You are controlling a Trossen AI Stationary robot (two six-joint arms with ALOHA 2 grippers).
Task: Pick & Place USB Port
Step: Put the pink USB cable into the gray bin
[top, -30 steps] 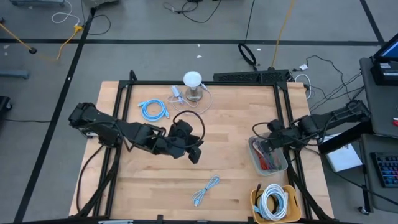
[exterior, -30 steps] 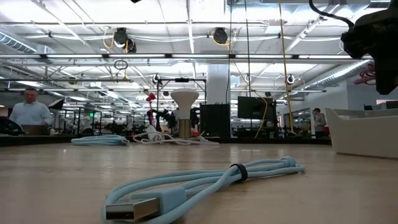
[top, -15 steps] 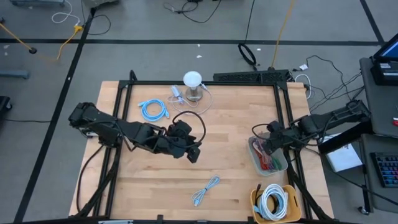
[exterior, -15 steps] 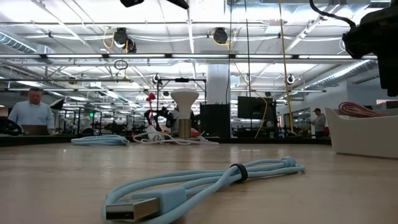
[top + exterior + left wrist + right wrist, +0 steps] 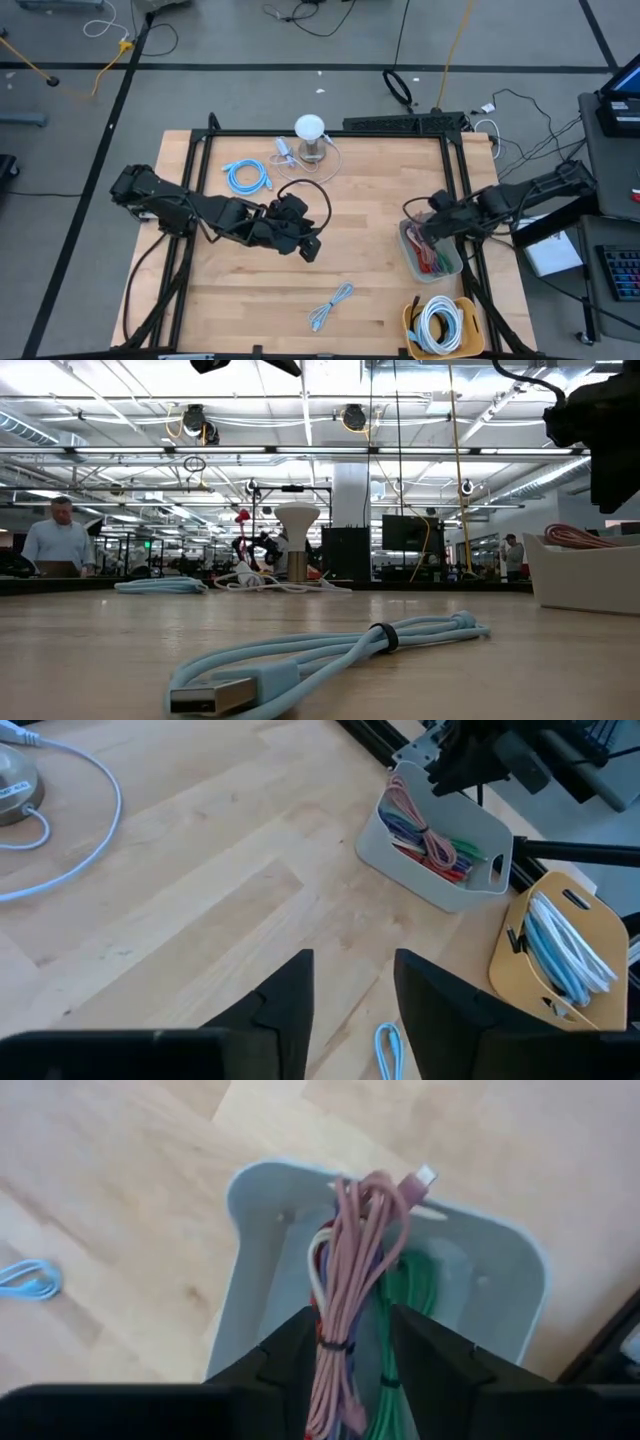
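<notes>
Two light-blue USB cables lie on the wooden table (image 5: 370,240): a banded cable (image 5: 331,306) near the 6 o'clock edge – flat plug bare, strands gathered by a dark tie – and a coiled cable (image 5: 247,177) toward 11 o'clock. Open wood surrounds both. Two bins sit at the 4 o'clock side: a yellow bin (image 5: 440,326) of white cable and, beyond it, a grey bin (image 5: 433,250) of pink, red and green cables. The right gripper (image 5: 347,1348) hovers over the grey bin, fingers slightly parted either side of the pink bundle (image 5: 350,1270), not clearly clamping it. The left gripper (image 5: 352,990) hangs mid-table – parted, empty. A white lamp (image 5: 310,130) stands at 12 o'clock.
</notes>
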